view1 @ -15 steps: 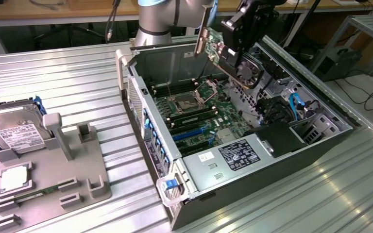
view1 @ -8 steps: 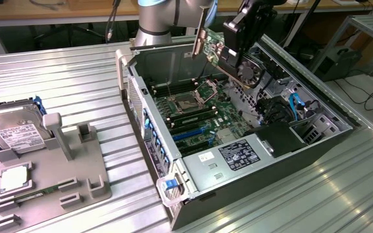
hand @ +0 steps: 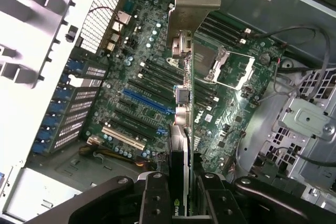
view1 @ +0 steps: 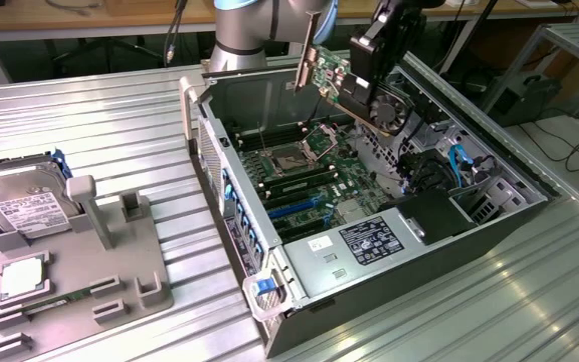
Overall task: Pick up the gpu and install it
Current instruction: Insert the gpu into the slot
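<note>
My gripper (view1: 378, 38) is shut on the gpu (view1: 348, 84), a green circuit card with a black fan and a pale metal bracket (view1: 306, 56) along one end. The card hangs tilted above the open computer case (view1: 531, 219), over the motherboard (view1: 310, 177). In the wrist view the gpu (hand: 190, 103) is seen edge-on between the gripper (hand: 182, 203) fingers (hand: 156, 198), bracket (hand: 191, 3) farthest from the fingers. Below it lie the motherboard (hand: 136, 61) and its blue expansion slot (hand: 147, 100), apart from the card.
On the exterior view's left a grey fixture (view1: 88, 294) holds a silver hard drive (view1: 23, 200) and a small square chip (view1: 23, 275). Inside the case are a silver power supply (view1: 370, 241), cables (view1: 461, 162) and a drive cage (hand: 310, 124). The case walls stand close around the board.
</note>
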Controlling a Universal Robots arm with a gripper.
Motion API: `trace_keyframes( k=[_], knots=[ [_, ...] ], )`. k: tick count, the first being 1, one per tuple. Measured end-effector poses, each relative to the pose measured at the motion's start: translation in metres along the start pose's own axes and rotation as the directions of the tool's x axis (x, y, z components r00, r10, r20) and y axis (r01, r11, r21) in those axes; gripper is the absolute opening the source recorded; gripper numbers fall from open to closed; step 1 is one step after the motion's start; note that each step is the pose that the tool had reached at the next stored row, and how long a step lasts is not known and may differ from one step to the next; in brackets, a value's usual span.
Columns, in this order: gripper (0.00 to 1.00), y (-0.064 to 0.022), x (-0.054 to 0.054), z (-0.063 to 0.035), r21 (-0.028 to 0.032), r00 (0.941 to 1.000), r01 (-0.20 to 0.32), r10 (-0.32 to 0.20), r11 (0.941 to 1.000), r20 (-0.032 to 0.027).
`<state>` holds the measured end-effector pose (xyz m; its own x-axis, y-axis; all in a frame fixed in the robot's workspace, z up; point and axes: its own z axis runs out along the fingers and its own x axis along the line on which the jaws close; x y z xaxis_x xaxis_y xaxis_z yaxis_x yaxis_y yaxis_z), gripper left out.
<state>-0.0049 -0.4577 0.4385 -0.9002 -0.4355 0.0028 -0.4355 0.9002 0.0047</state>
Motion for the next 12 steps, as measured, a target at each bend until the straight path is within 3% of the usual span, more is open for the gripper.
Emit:
trace_keyframes(
  k=[7, 12],
  knots=[
    [0.27, 0.0000, 0.0000, 0.0000, 0.0002, 0.9979, 0.065, -0.065, 0.9979, -0.0003],
    [0.27, 0.0000, 0.0000, 0.0000, 0.0003, 0.9930, 0.118, -0.118, 0.9930, -0.0006]
  ],
)
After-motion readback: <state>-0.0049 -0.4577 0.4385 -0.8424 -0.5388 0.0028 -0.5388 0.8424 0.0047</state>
